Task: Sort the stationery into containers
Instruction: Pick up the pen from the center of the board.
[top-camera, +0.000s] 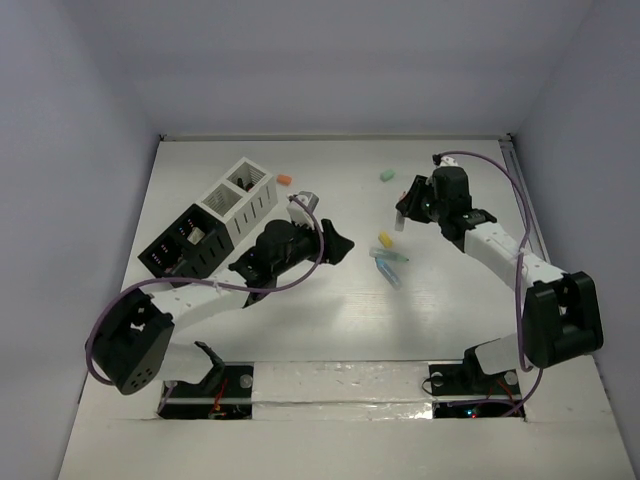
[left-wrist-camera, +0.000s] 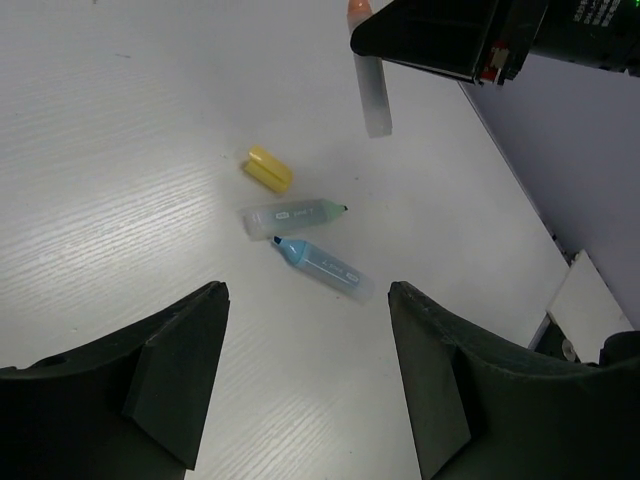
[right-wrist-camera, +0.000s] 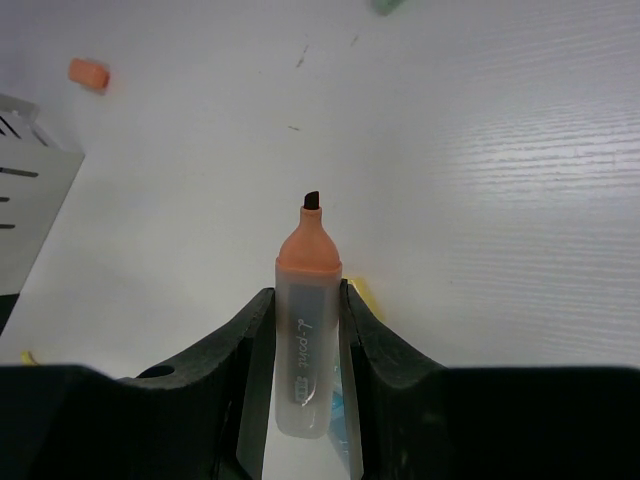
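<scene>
My right gripper (right-wrist-camera: 305, 300) is shut on an uncapped orange-tipped marker (right-wrist-camera: 306, 330), held above the table at the right middle (top-camera: 400, 222); the marker (left-wrist-camera: 372, 95) also hangs at the top of the left wrist view. Below it lie a yellow cap (left-wrist-camera: 269, 168), a green-tipped marker (left-wrist-camera: 292, 214) and a blue-tipped marker (left-wrist-camera: 322, 265). My left gripper (left-wrist-camera: 305, 290) is open and empty, hovering just short of the blue marker, left of the group (top-camera: 330, 240). The white container (top-camera: 238, 200) and black container (top-camera: 185, 243) stand side by side at the left.
An orange cap (top-camera: 284, 180) lies just right of the white container. A green cap (top-camera: 387, 175) lies near the back, beyond my right gripper. The table's right edge and side wall (left-wrist-camera: 600, 180) run close behind the right arm.
</scene>
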